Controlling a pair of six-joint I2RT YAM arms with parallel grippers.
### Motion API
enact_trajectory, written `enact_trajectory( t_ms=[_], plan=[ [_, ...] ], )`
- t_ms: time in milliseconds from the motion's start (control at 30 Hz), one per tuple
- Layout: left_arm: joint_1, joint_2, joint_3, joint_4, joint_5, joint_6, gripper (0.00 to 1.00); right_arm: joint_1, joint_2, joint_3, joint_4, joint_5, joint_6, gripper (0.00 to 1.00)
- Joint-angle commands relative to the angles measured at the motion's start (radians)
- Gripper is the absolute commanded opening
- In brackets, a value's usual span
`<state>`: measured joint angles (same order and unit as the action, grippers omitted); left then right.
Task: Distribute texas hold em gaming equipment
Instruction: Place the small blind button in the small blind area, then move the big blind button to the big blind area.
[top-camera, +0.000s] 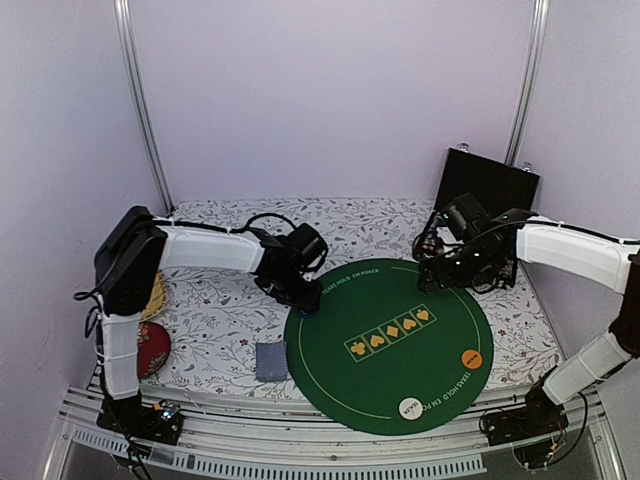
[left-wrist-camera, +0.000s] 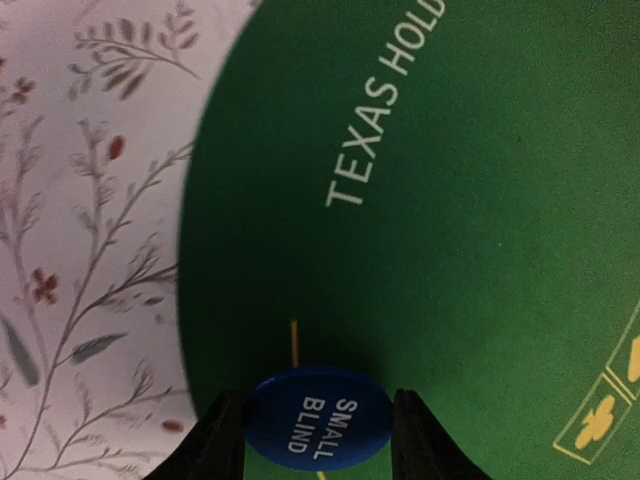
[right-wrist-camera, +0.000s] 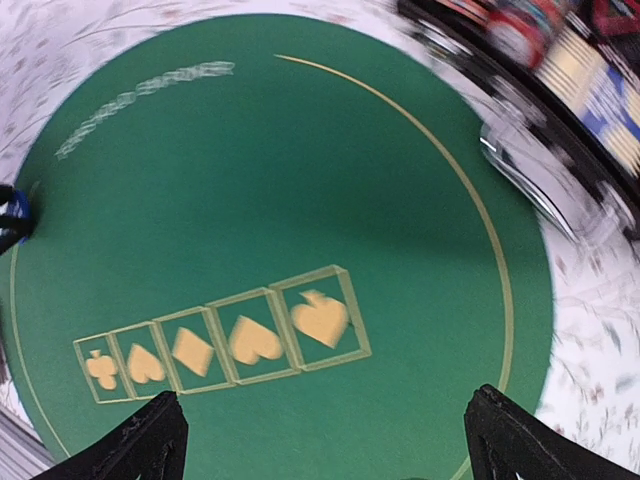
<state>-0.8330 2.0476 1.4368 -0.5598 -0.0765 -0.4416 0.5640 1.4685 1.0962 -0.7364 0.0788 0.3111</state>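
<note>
Top view: a round green mat (top-camera: 390, 345) lies on a floral surface (top-camera: 215, 320). The left claw (top-camera: 305, 298) is down at the mat's left edge. The right claw (top-camera: 437, 278) sits over the mat's far right edge; from up here I cannot tell how its fingers stand. An orange disc (top-camera: 471, 359) lies on the mat near its right rim, and a white disc (top-camera: 409, 408) near its front rim. A grey-blue card (top-camera: 270, 361) lies on the cloth just left of the mat. A red cushion (top-camera: 152, 348) sits at the far left, by the left arm's base. An open black case (top-camera: 487, 182) stands behind the right arm.

Left wrist view: the left claw (left-wrist-camera: 318, 400) pinches a blue disc (left-wrist-camera: 320, 432) marked "SMALL BLIND" between its two black fingers (left-wrist-camera: 215, 445). The disc is just inside the mat's edge, over the gold line. Whether it touches the felt cannot be told.

Right wrist view: blurred. The right claw (right-wrist-camera: 325, 400) is spread wide with nothing between its fingers, above the mat's row of five gold suit boxes. The case shows as a smear at the upper right.
</note>
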Motion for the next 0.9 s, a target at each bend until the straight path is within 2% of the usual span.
enact_trajectory(
  t_ms=[0, 133, 333, 467, 633, 767, 867],
  plan=[
    [-0.009, 0.094, 0.091, 0.0, 0.022, 0.055, 0.45, -0.086, -0.096, -0.107, -0.125, -0.036, 0.115, 0.99],
    [-0.014, 0.108, 0.086, 0.012, 0.046, 0.075, 0.54, -0.154, -0.154, -0.226, -0.146, -0.102, 0.192, 0.99],
    [-0.011, 0.051, 0.114, -0.013, 0.095, 0.146, 0.96, -0.198, -0.126, -0.324, -0.127, -0.174, 0.235, 0.99],
    [0.028, -0.064, 0.128, -0.046, 0.156, 0.21, 0.98, -0.199, -0.125, -0.38, -0.139, -0.226, 0.272, 0.99],
    [0.152, -0.262, 0.053, -0.071, 0.18, 0.248, 0.98, -0.198, -0.135, -0.423, -0.129, -0.255, 0.325, 0.75],
    [0.221, -0.37, -0.007, -0.081, 0.145, 0.279, 0.98, -0.194, -0.098, -0.431, -0.117, -0.254, 0.351, 0.66],
    [0.239, -0.421, -0.03, -0.081, 0.118, 0.302, 0.98, -0.16, -0.055, -0.409, -0.138, -0.226, 0.368, 0.66]
  ],
)
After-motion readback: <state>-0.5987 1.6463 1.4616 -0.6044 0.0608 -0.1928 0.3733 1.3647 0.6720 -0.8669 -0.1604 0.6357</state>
